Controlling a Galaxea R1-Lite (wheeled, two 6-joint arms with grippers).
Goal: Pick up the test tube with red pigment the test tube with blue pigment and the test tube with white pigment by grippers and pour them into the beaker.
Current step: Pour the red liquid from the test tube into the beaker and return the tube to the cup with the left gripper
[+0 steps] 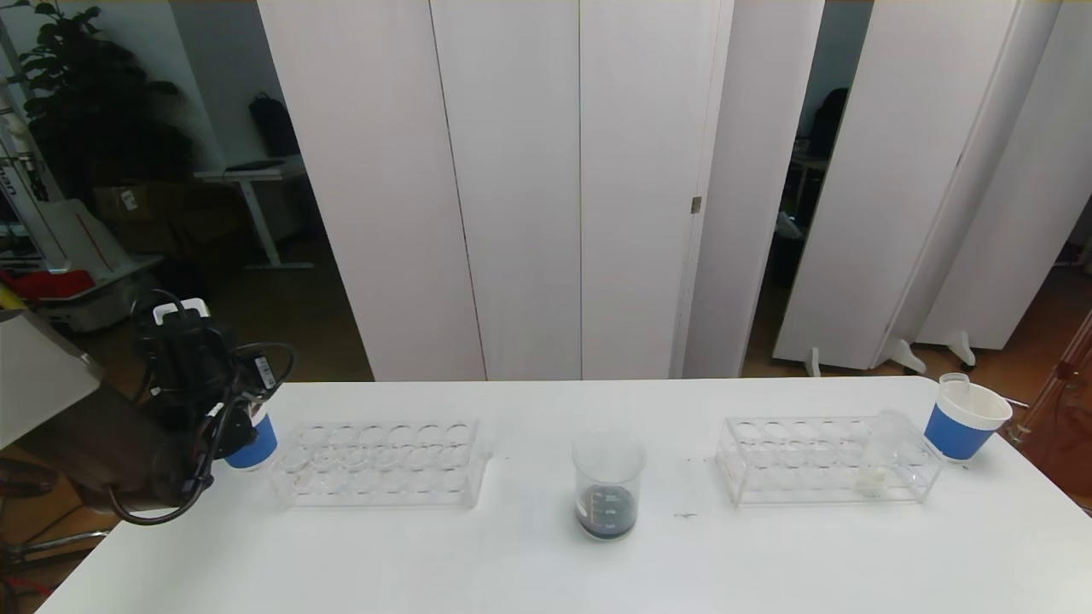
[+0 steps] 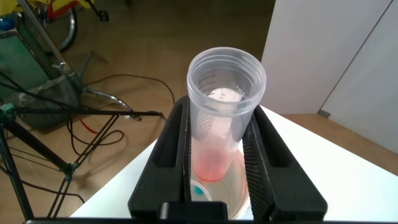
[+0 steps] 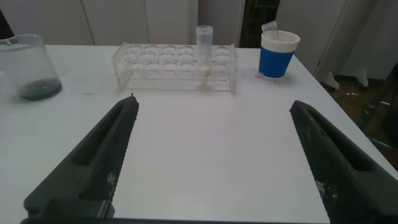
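My left gripper (image 2: pixel 221 112) is shut on a clear test tube with a red-tinted bottom (image 2: pixel 214 165), held upright over a white paper cup (image 2: pixel 239 193) at the table's far left edge. A tube with a blue bottom (image 2: pixel 199 190) lies inside that cup. In the head view the left gripper (image 1: pixel 230 409) hangs over this blue-sleeved cup (image 1: pixel 253 448). The beaker (image 1: pixel 607 486), with dark liquid at its bottom, stands mid-table. The test tube with white pigment (image 1: pixel 879 456) stands in the right rack (image 1: pixel 819 460). My right gripper (image 3: pixel 212 104) is open over bare table, facing that tube (image 3: pixel 204 56).
An empty clear rack (image 1: pixel 380 465) sits left of the beaker. A second blue-sleeved cup (image 1: pixel 964 419) with a tube in it stands at the table's far right corner, next to the right rack (image 3: pixel 174 65). The beaker (image 3: pixel 28 65) shows off to the side in the right wrist view.
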